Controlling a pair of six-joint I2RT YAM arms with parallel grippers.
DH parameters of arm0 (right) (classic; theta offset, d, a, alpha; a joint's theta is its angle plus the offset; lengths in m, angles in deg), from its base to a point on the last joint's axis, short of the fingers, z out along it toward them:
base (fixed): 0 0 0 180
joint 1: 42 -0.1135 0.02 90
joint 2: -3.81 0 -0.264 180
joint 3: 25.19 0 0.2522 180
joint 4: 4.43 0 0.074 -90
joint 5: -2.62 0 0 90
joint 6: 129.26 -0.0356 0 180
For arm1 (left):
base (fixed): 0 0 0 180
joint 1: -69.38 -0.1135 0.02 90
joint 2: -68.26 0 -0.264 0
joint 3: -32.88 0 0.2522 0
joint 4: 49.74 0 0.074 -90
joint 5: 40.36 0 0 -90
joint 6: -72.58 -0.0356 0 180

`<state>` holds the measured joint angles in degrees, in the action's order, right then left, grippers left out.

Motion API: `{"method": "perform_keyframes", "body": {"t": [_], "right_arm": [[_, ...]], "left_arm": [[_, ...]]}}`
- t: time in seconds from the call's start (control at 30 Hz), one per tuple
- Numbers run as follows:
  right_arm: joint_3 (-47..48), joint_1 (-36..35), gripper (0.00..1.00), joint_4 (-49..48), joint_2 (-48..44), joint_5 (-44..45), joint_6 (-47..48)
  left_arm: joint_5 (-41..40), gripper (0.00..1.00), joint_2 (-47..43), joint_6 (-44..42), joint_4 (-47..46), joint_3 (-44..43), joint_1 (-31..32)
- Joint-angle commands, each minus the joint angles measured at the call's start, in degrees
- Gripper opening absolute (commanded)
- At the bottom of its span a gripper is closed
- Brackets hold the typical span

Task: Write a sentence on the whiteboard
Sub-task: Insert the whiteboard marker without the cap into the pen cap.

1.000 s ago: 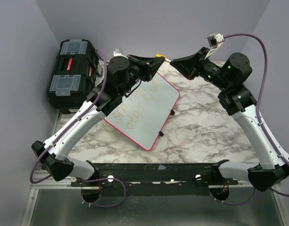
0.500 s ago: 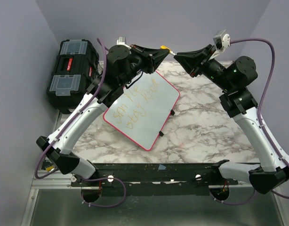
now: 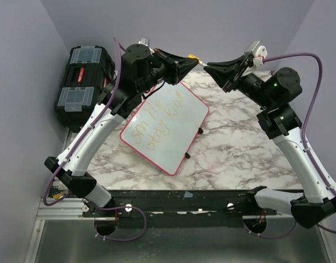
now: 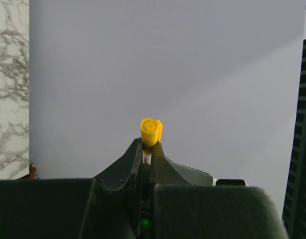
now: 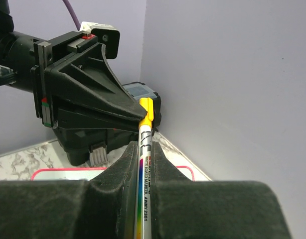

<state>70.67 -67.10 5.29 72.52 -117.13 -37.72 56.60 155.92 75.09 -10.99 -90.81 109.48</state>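
Closest to me, a black metal rail point(image 3: 179, 200) along the table's near edge carries both arm bases. Past it spreads a white tabletop point(image 3: 239, 153) veined grey like marble. On its left half, lying flat and turned at an angle, is the glossy white rectangular whiteboard point(image 3: 187, 112) with a thin pink-red frame and two small black clips point(image 3: 201, 131) on its right edge. The sentence point(image 3: 157, 123) crosses it in two lines of thin yellow-orange handwriting, which I cannot read with any certainty. Farther left, against the wall, sits a black plastic toolbox point(image 3: 83, 82) with clear lid compartments. At the far side both arms are raised, tip to tip. The right gripper point(image 5: 144, 149) is clamped around a white marker point(image 5: 141, 199) with a rainbow stripe. The left gripper point(image 4: 147, 149) is pinched tight at its yellow cap point(image 4: 151, 130). Plain lilac walls point(image 3: 184, 22) close in the scene.
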Motion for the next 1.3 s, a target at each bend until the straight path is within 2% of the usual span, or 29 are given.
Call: {"method": "perform_keyframes", "body": {"t": [0.0, 0.17, 0.37, 0.53, 0.67, 0.73, 0.83, 1.0, 1.13, 1.27], "right_arm": [[-1.9, -3.4, 0.01, 3.7, 2.9, -3.7, 4.3], [-2.8, -4.3, 0.01, 3.9, 2.1, -0.7, 7.1], [-1.9, -7.7, 0.01, 9.5, 2.7, 4.5, 14.5], [-2.7, -8.7, 0.01, 7.8, 2.3, 6.7, 13.8], [-4.2, -8.7, 0.01, 6.0, 1.1, 10.1, 12.3], [-4.8, -8.7, 0.01, 6.0, 0.6, 12.4, 11.9], [-6.0, -8.7, 0.01, 6.2, -0.3, 15.8, 11.2], [-8.7, -8.7, 0.01, 7.3, -2.8, 20.9, 8.5], [-11.4, -8.8, 0.01, 8.9, -6.3, 25.2, 4.8], [-11.9, -8.7, 0.01, 16.2, -8.3, 31.3, 0.2]], "left_arm": [[24.2, 0.00, 2.3, -1.4, 4.0, -1.5, 5.0], [27.1, 0.00, 3.4, -2.9, 7.9, -3.3, 5.0], [30.6, 0.00, 4.1, -3.6, 9.2, -4.9, 4.9], [31.4, 0.00, 4.0, -4.5, 10.7, -5.9, 4.9], [30.6, 0.00, 2.0, -5.4, 10.1, -3.4, 4.3], [30.2, 0.10, 0.3, -5.4, 8.6, -0.4, 3.9], [29.3, 0.38, -2.6, -5.8, 7.6, 3.6, 2.9], [25.7, 0.65, -8.8, -7.7, 7.2, 10.8, 0.0], [22.9, 0.75, -13.8, -9.8, 8.4, 16.5, -3.1], [19.9, 0.77, -18.6, -12.1, 10.3, 21.7, -6.7]]}}
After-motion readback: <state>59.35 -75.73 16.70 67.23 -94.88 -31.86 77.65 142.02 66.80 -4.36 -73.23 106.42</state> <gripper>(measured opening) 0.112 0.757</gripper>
